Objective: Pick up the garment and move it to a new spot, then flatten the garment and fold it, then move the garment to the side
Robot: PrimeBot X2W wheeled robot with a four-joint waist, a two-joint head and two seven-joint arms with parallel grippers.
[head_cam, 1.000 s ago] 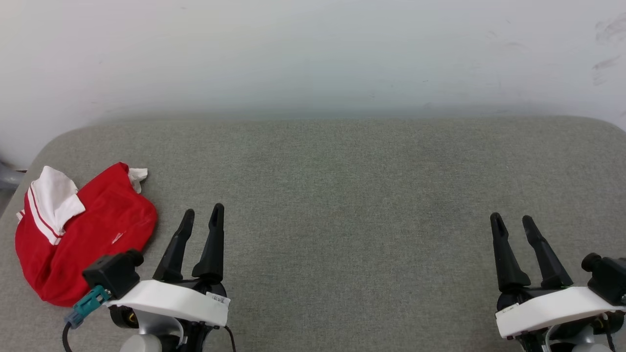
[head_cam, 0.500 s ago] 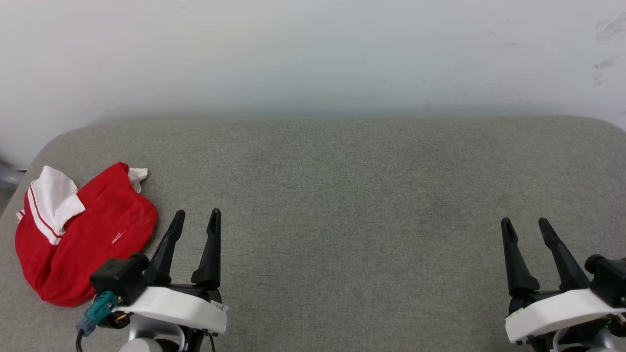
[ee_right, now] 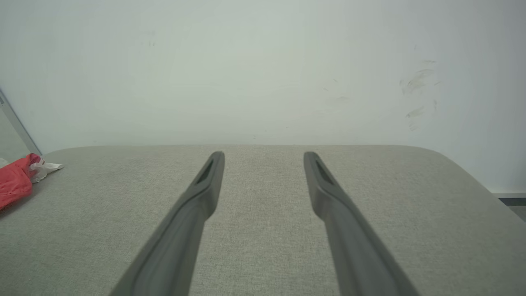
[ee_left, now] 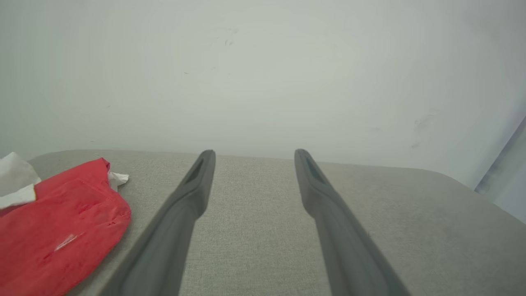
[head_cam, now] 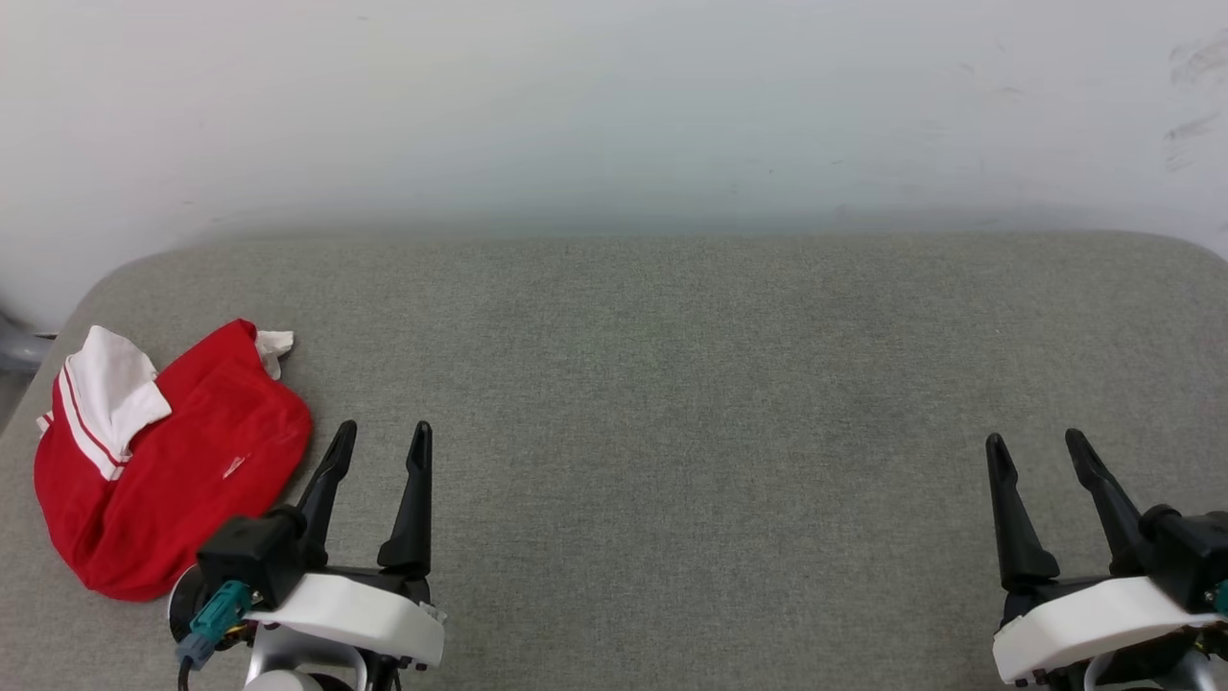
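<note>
The red jersey T-shirt [head_cam: 182, 470] lay in a soft lump at the left end of the grey padded top [head_cam: 672, 365], close to its near edge. One white sleeve end with red stripes flopped over it. Our left gripper [head_cam: 382, 440] hung over the top's near edge, just beside the shirt but not touching it. It was open wide with nothing in it. Our right gripper [head_cam: 1038, 443] hung over the near edge at the top's right end, open and empty too. The shirt looked bunched, not flat or neat. So we thought the picking up, smoothing, folding and moving aside were all yet to do.
</note>
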